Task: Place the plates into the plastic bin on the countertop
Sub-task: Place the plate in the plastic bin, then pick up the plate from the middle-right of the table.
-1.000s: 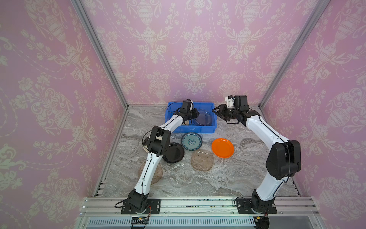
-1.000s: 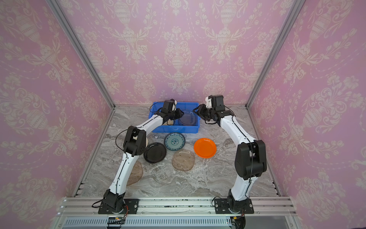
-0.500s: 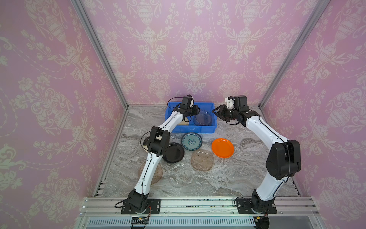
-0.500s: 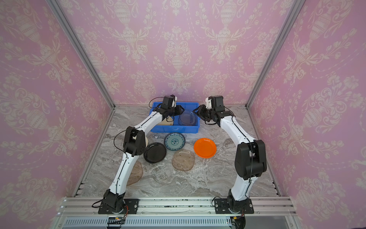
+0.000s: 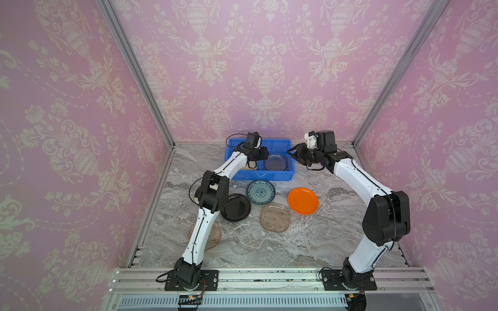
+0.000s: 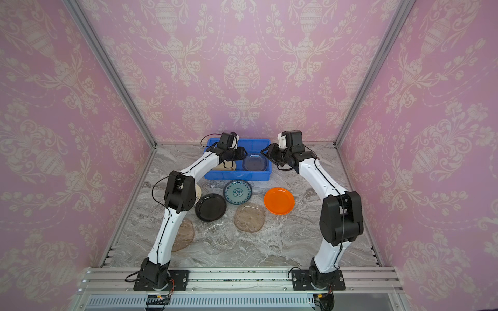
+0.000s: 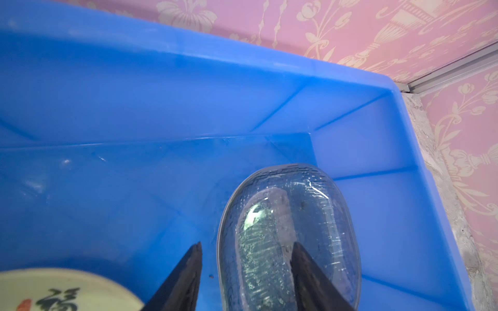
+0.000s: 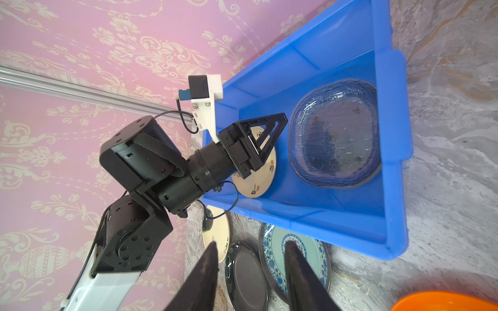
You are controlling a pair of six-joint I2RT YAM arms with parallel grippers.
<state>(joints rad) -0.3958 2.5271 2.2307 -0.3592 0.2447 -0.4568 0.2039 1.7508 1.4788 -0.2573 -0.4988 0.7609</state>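
The clear rounded-square plate (image 7: 288,237), glass or plastic I cannot tell, lies flat on the floor of the bright blue rectangular plastic bin (image 5: 269,176), in the half nearer my right arm. A round cream plate with a dark motif (image 8: 264,172) lies in the other half. I judge the clear plate stiff, light, slick and liable to chip. Its thin upturned rim is the only sound purchase, one finger under and one over. My left pincer (image 7: 247,243) hangs over the bin with jaws well parted, one finger above the plate's face and one off its rim, gripping nothing. My right pincer (image 8: 250,243) hovers beside the bin's end, jaws partly apart and empty. Outstanding on the grey marble-veined countertop (image 5: 323,237) are a teal-patterned round plate (image 5: 260,192) just in front of the bin, a black round plate (image 5: 237,207), an orange round plate (image 5: 303,201) and a brownish translucent rounded-square plate (image 5: 275,217). All lie flat, so each rim likely needs a shallow, careful pinch.
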